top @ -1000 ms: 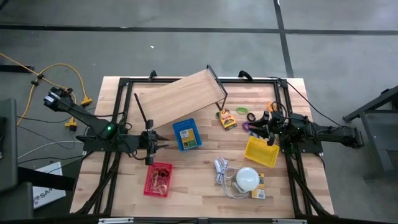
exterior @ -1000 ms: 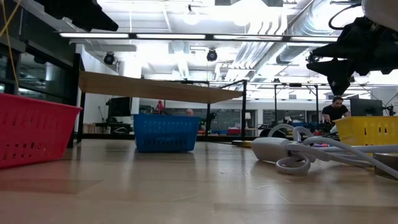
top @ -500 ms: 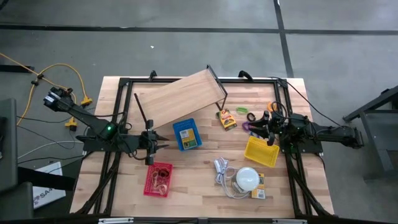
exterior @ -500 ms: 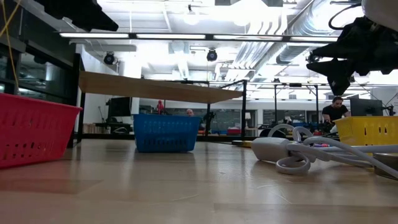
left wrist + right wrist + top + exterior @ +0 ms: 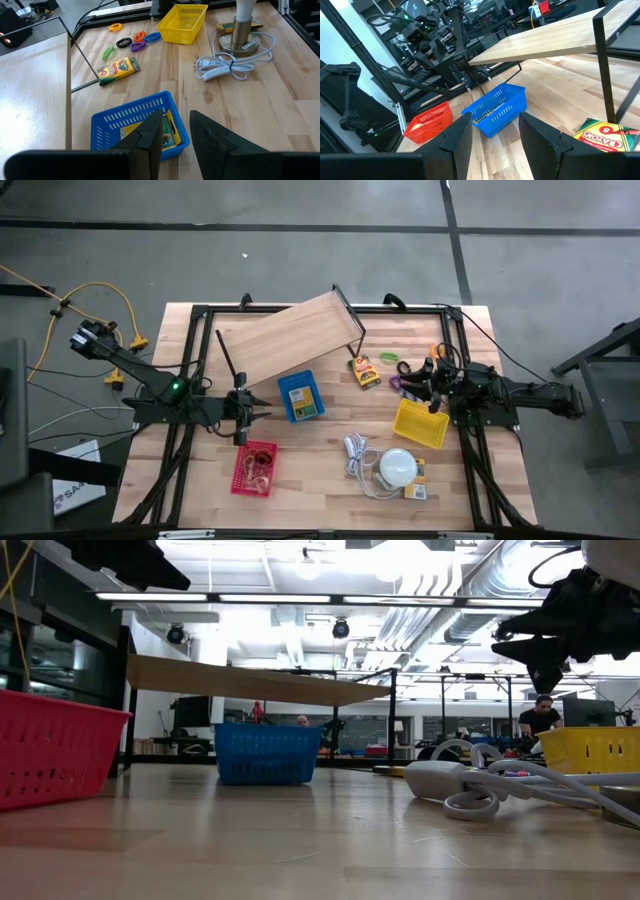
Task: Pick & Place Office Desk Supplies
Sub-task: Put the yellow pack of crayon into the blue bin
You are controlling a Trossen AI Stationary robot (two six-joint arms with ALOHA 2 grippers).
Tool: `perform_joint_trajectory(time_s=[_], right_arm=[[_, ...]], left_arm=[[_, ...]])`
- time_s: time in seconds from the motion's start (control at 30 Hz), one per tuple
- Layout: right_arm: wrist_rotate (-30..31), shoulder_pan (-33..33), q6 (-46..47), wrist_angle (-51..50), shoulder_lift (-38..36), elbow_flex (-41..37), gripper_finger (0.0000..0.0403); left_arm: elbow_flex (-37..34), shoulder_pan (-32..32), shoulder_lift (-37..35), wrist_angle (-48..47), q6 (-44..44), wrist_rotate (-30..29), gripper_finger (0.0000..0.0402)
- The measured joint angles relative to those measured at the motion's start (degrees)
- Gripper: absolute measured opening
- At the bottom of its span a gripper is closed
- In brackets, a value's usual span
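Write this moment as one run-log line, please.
left gripper: open, empty, near blue basket | right gripper: open, empty, above yellow basket

Lower right of centre in the high view: a white dome point(image 5: 398, 466) on the pale wooden table point(image 5: 330, 500), with a white cord point(image 5: 357, 455) bundled in loops just to its left, touching it. Upper centre: a light wooden board point(image 5: 290, 338), angled across the tabletop and raised on thin black legs point(image 5: 357, 330). Beyond the table's left edge: a yellow cable point(image 5: 100, 295) looping over grey floor point(image 5: 300, 240) crossed by dark lines. Far right in the low view, well behind the table: a seated person point(image 5: 541, 715) under long ceiling lights point(image 5: 300, 597)
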Motion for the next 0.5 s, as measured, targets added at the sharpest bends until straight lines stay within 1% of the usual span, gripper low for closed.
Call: perform_joint_trajectory(time_s=[0.4, 0.5], right_arm=[[-2.0, 0.0, -0.1, 1.2, 0.0, 0.0, 0.015], [-4.5, 0.0, -2.5, 2.6, 0.0, 0.0, 0.015]], left_arm=[[0.0, 0.0, 0.0, 0.0, 0.0, 0.0, 0.0092], [0.0, 0.0, 0.0, 0.0, 0.0, 0.0, 0.0092]])
